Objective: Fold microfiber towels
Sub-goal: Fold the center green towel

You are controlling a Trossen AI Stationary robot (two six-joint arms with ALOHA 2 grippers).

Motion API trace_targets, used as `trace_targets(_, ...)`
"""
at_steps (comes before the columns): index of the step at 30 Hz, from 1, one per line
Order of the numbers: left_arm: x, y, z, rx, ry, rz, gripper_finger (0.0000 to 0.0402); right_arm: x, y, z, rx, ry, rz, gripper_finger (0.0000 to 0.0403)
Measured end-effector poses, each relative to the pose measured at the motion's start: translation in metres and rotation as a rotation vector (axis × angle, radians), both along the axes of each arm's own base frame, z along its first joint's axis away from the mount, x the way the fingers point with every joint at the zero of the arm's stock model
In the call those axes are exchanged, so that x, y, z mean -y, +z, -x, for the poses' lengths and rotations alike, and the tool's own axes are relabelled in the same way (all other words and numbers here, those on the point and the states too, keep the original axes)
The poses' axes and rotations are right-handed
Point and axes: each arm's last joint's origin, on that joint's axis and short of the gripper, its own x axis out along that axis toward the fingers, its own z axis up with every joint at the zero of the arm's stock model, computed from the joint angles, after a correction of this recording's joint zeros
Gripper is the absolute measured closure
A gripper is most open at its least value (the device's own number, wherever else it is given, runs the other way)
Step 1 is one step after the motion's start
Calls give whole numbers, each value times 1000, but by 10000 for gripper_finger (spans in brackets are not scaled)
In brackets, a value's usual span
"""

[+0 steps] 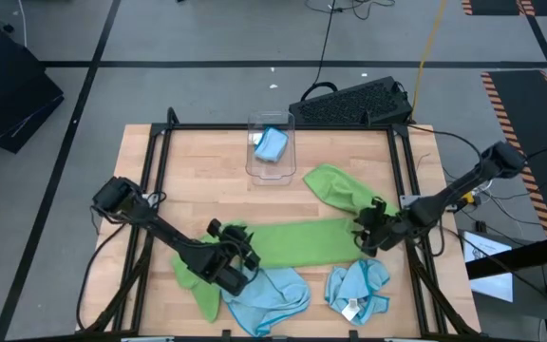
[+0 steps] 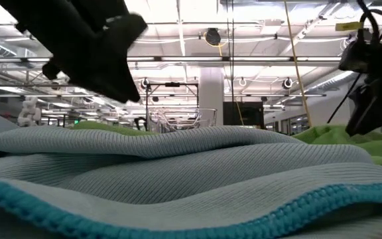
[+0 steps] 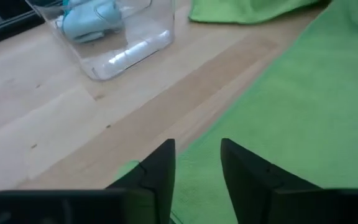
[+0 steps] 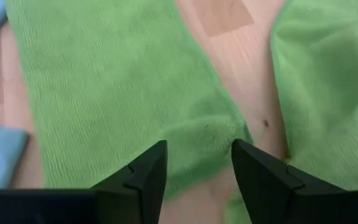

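The long, flat lime green cloth [image 1: 297, 242] lay stretched between both grippers, ready for folding. The left gripper [image 1: 242, 258] at nine o'clock and the right gripper [image 1: 367, 231] at three o'clock stood partly open, holding nothing.

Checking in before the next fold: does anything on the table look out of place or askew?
Nothing looks damaged or spilled. The green towel being folded lies as a flat strip between the left claw and right claw, both open. Other towels lie crumpled around it; one blue towel sits in the clear bin.
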Motion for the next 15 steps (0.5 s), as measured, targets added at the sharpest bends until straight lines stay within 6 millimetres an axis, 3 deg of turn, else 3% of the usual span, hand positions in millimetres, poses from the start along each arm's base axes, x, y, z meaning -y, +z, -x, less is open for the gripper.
trace_targets(6,16,21,9,127,-48,-7,266,-1,2,13,-25,-13,-34,231)
trace_targets(15,50,33,9,244,-216,-47,266,-13,11,19,62,90,-101,232)
